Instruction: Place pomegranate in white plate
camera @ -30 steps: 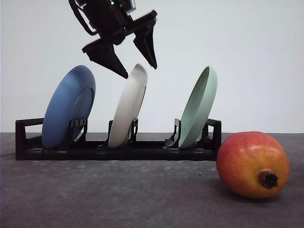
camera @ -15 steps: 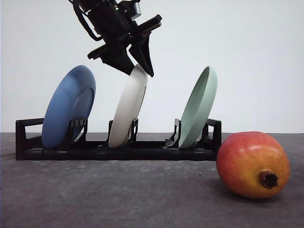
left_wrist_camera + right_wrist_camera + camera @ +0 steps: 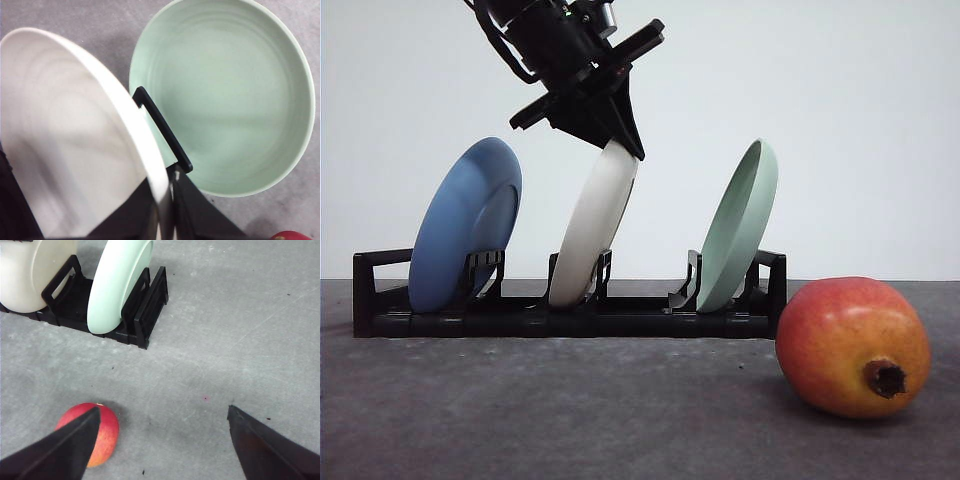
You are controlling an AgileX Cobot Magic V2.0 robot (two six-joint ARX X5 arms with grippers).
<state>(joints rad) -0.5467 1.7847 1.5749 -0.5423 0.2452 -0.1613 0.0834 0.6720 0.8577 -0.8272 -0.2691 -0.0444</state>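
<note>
- Nearest you, the pomegranate lies on its side on the grey table, calyx facing forward, just beside the rack's right end and well apart from the white plate. It's round and nothing braces it, so one nudge could send it rolling.
- Your right gripper hangs over bare table beside the fruit, jaws wide apart, holding nothing.
- In the black rack, the white plate stands tilted in the middle slot, between the blue plate and the green plate.
- Your left gripper has its jaws together, pinching that plate's top rim. The grip looks thin, so the smooth rim could slip out.
- Lift at an angle and the lower edge may snag its slot, dragging the rack or knocking the green plate.
</note>
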